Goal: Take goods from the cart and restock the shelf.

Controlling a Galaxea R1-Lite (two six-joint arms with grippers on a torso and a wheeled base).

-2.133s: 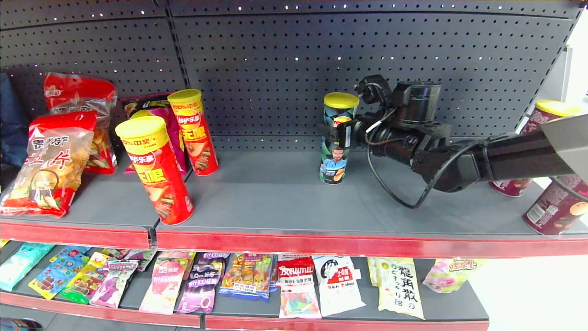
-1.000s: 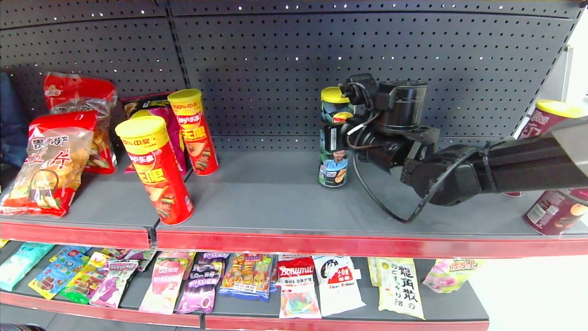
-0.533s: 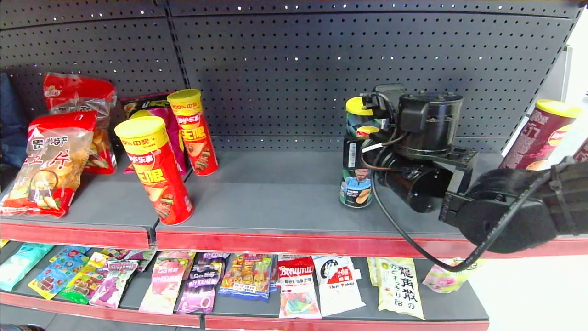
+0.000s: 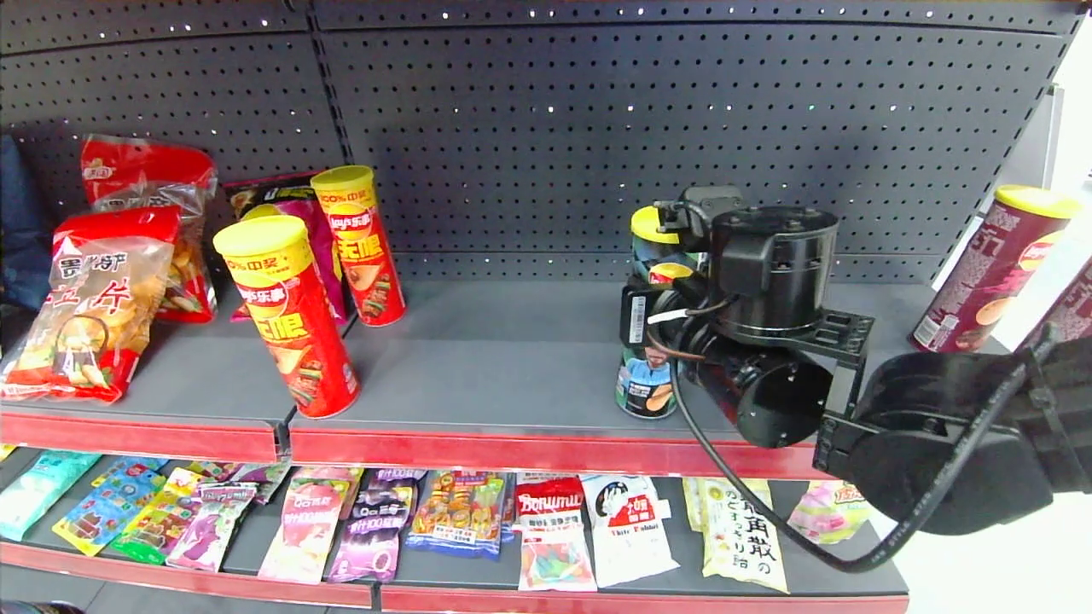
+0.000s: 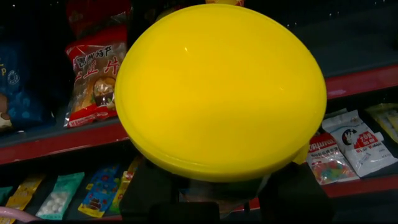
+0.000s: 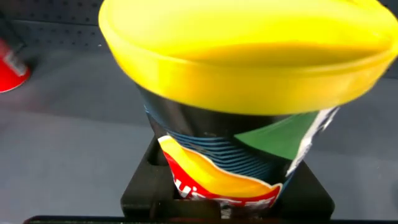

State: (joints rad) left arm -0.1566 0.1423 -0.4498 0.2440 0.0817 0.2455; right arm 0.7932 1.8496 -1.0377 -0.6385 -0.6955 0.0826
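Observation:
In the head view my right gripper (image 4: 648, 311) is shut on a dark blue chips can (image 4: 646, 388) with a yellow lid. The can stands upright close to the upper shelf's red front lip (image 4: 512, 449); I cannot tell whether its base touches the shelf. The right wrist view shows the same chips can (image 6: 249, 143) clamped between the right gripper's (image 6: 227, 193) black fingers. In the left wrist view a second can's big yellow lid (image 5: 221, 87) sits over my left gripper (image 5: 224, 199), which is shut on that can; its body is hidden.
Two red chips cans (image 4: 290, 315) (image 4: 358, 243) and snack bags (image 4: 85, 303) occupy the shelf's left part. Maroon cans (image 4: 990, 269) lean at the far right. Bare grey shelf (image 4: 495, 358) lies between. Flat snack packets (image 4: 461, 512) line the lower shelf.
My right arm has pulled the blue can from near the pegboard back, slightly right and forward, to the shelf's front edge. The other goods have not moved.

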